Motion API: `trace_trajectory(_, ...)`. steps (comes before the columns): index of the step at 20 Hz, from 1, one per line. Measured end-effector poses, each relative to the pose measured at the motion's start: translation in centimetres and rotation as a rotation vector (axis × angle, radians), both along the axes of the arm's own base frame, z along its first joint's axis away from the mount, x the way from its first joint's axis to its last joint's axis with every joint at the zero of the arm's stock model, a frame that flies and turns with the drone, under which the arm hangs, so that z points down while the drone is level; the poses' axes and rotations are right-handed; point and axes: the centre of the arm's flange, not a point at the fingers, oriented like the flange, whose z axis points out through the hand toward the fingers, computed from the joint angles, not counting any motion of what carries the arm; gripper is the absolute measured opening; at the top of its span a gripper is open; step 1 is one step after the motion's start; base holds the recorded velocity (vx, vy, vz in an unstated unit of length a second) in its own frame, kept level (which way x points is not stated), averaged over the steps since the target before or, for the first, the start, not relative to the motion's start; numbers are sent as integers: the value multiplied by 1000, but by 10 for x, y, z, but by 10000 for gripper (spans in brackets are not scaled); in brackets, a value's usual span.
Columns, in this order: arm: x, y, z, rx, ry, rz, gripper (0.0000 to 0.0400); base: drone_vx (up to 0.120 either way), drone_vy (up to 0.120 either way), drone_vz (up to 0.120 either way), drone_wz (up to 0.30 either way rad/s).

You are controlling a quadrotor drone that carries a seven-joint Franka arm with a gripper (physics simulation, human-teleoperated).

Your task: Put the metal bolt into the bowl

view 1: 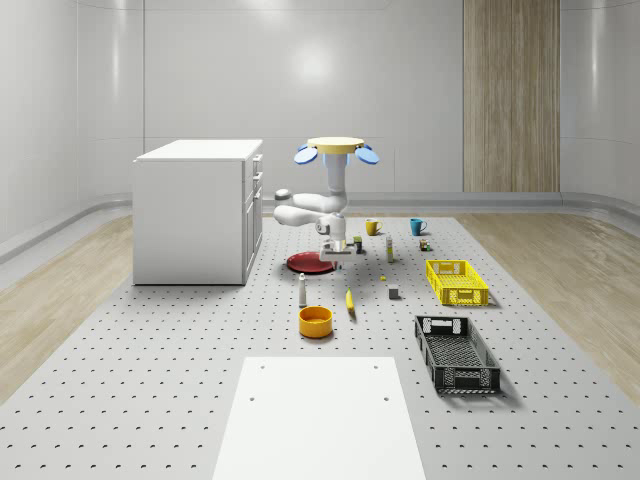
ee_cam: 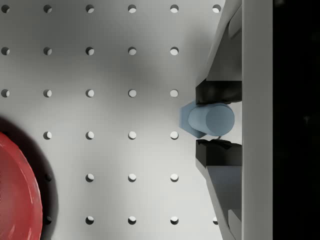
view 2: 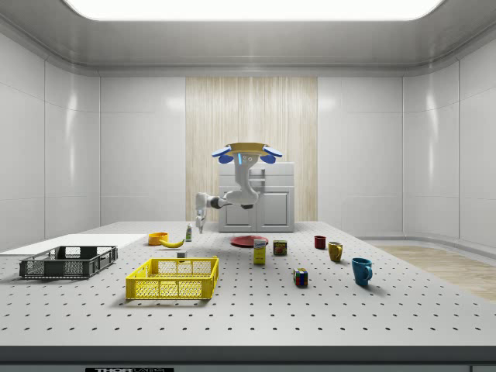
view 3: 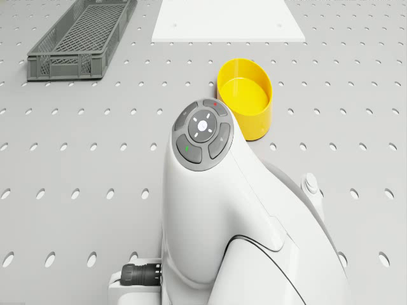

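A blue-grey metal bolt (ee_cam: pixel 207 119) sits end-on between two dark finger pads (ee_cam: pixel 217 92); my gripper (ee_cam: pixel 215 120) is shut on it, just above the perforated table beside the red plate (ee_cam: pixel 15 190). In the whole-scene view the drone (view 1: pixel 337 150) hovers over the table's far middle, and its white arm reaches down to the gripper (view 1: pixel 335 250) by the red plate (view 1: pixel 312 263). The yellow bowl (view 1: pixel 315 321) stands empty nearer the front and is also in the drone view as the bowl (view 3: pixel 245 98), beyond the arm's wrist (view 3: pixel 203 133).
A white cabinet (view 1: pixel 198 210) stands at the whole-scene view's left. A small bottle (view 1: pixel 302 290) and a banana (view 1: pixel 350 300) lie between plate and bowl. A yellow crate (view 1: pixel 456 281) and a black crate (view 1: pixel 456 352) sit right. A white sheet (view 1: pixel 320 415) lies in front.
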Motion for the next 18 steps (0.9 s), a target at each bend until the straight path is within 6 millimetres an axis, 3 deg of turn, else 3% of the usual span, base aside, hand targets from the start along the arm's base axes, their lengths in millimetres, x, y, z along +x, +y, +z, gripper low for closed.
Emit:
trace_trajectory(11,0,0,0,0,0,0,100,120,0,0,0)
trace_trajectory(18,0,0,0,0,0,0,100,120,-91,0,0)
